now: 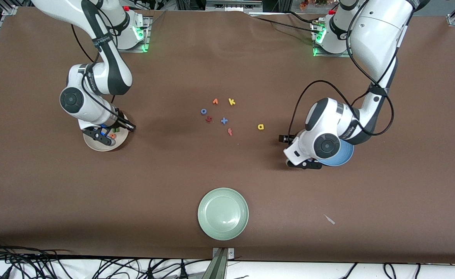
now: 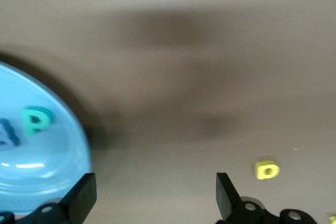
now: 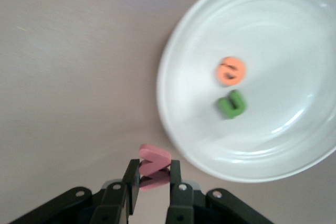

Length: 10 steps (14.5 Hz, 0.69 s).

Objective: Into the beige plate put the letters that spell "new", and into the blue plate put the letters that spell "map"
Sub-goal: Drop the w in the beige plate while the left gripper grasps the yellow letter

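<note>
Pink "w" [image 3: 154,165] pinched in right pincer [image 3: 154,184] beside beige plate [image 3: 173,129], left pincer [image 2: 152,195] open near blue plate [image 2: 79,145]

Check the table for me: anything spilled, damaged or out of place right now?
Nothing spilled or damaged. One stray: a small pale scrap lies on the table beside the pale green plate, toward the left arm's end; it matches none of the foam letters. I can't tell what it is.

Three plates lie on the table, one beige [image 1: 95,145], one blue [image 1: 345,157], one pale green [image 1: 223,214], with seven loose foam letters [image 1: 224,121] between them, two letters in the beige plate, and two grippers.
</note>
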Available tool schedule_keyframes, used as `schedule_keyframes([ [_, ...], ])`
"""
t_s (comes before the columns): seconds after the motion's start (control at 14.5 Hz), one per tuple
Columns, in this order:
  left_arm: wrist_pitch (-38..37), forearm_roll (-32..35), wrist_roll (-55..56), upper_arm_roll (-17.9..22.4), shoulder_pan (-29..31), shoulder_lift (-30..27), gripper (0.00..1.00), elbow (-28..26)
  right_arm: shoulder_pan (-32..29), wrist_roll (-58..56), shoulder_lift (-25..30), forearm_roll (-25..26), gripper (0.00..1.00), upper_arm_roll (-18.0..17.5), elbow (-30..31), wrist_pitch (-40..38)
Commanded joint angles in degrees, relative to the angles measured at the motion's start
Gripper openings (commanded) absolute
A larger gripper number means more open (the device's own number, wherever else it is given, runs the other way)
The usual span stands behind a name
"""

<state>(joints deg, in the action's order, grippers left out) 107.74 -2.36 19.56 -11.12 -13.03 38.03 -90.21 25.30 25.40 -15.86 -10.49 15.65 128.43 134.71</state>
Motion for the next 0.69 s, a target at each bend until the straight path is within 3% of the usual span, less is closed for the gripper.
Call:
schedule_keyframes([
  [0.0, 0.2, -0.8, 6.8, -0.3, -3.2, 0.0, 1.0, 0.1, 0.1, -11.6, 2.8, 1.1, 0.0, 4.9, 3.6, 1.0],
  [0.14, 2.6, -0.9, 10.8, -0.3, -5.7, 0.7, 1.0, -0.5, 0.1, -18.2, 2.2, 1.0, 0.0, 8.2, 3.5, 0.6],
  [0.21, 3.3, -0.9, 12.4, -0.3, -6.9, 1.2, 1.0, -0.5, 0.1, -18.9, 2.0, 1.0, 0.11, 8.8, 3.4, 0.2],
  [0.35, 6.2, -1.0, 13.2, -0.3, -8.9, 2.6, 1.0, -0.8, -0.1, -18.1, 1.9, 0.7, 1.0, 8.8, 2.8, -1.1],
  [0.48, 8.0, -1.0, 13.6, -0.3, -10.8, 3.4, 1.0, -1.3, 0.2, -17.8, 2.1, 0.7, 1.0, 8.8, 1.4, -2.0],
  [0.62, 8.4, -1.0, 13.7, -0.4, -11.9, 3.4, 1.0, -2.5, 0.4, -16.9, 2.0, 0.7, 1.0, 8.7, -2.8, -8.6],
])
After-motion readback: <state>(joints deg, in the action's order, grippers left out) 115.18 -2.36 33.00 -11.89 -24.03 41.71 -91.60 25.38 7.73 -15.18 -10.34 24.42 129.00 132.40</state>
